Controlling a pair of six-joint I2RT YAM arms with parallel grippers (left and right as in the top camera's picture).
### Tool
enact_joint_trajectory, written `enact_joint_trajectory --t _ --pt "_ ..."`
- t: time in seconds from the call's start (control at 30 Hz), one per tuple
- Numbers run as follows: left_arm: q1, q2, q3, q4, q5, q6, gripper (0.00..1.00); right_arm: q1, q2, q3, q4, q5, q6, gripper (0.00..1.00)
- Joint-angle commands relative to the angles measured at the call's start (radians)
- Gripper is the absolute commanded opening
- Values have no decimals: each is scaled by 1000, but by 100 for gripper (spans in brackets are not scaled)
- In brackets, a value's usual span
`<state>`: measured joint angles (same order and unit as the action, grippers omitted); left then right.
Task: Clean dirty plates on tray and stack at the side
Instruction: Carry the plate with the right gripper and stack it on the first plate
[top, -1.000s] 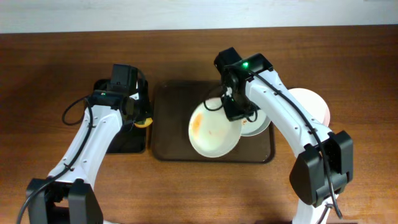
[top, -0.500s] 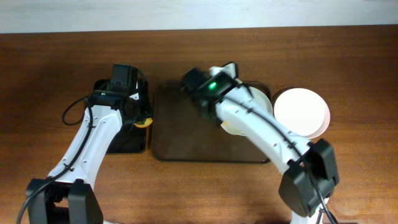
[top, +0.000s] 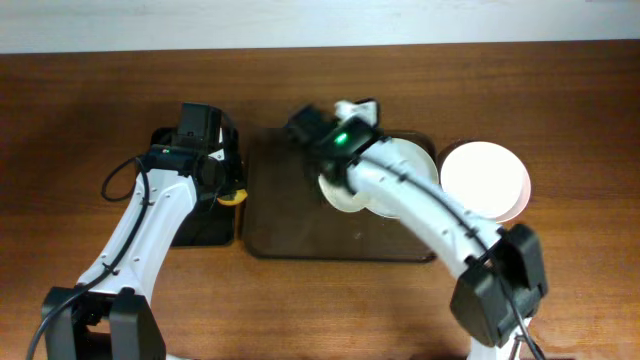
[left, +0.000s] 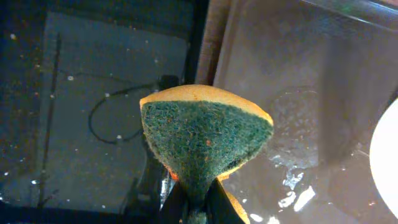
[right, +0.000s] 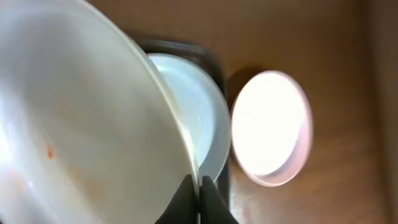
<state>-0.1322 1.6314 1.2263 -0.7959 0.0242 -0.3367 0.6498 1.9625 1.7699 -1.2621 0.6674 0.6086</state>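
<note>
My right gripper is shut on the rim of a white plate with faint orange streaks, and holds it tilted above the brown tray. In the overhead view this plate shows partly under the right arm. A second plate lies at the tray's right end and also shows in the right wrist view. A third plate lies on the table right of the tray. My left gripper is shut on a yellow and green sponge at the tray's left edge.
A narrow black tray stands left of the brown tray, under the left gripper; it also shows in the left wrist view. Wet spots lie on the brown tray's floor. Bare wooden table surrounds both trays.
The right arm has risen a little over the tray and turned the held plate from nearly flat to steeply tilted. The left arm has not moved.
</note>
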Motion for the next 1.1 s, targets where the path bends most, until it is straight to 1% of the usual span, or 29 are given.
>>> enact_joint_trajectory --t 0.0,0.13,0.27,0.33,0.37,0.47,0.6,0.7,0.83,0.93,1.07 --pt "-2 -27 16 29 124 8 0 -116 -37 7 66 -466 -114 4" --pt "-2 -27 16 80 288 66 0 -187 -35 6 85 -723 -220 4" --pt "-7 -27 16 80 311 71 0 -179 -21 -31 113 -796 -220 4" --pt "-22 -27 16 80 324 86 0 -179 -20 -96 172 -842 -219 4" --pt "-33 -27 14 81 324 86 0 -179 -20 -148 229 -874 -219 4" --pt "-69 -27 0 81 324 85 0 -179 -20 -262 370 -881 -212 4" --pt "-113 -25 -52 112 321 83 0 -179 -20 -368 481 -885 -208 4" --pt "-132 -23 -137 174 321 37 0 -179 -20 -391 500 -886 -208 4" --pt "-135 -23 -272 346 437 7 0 -179 -20 -391 501 -895 -208 4" --pt "-136 -19 -335 418 471 4 0 -179 -20 -391 500 -897 -208 4" --pt "-169 -1 -375 499 470 -14 0 -179 -20 -391 500 -900 -208 4"
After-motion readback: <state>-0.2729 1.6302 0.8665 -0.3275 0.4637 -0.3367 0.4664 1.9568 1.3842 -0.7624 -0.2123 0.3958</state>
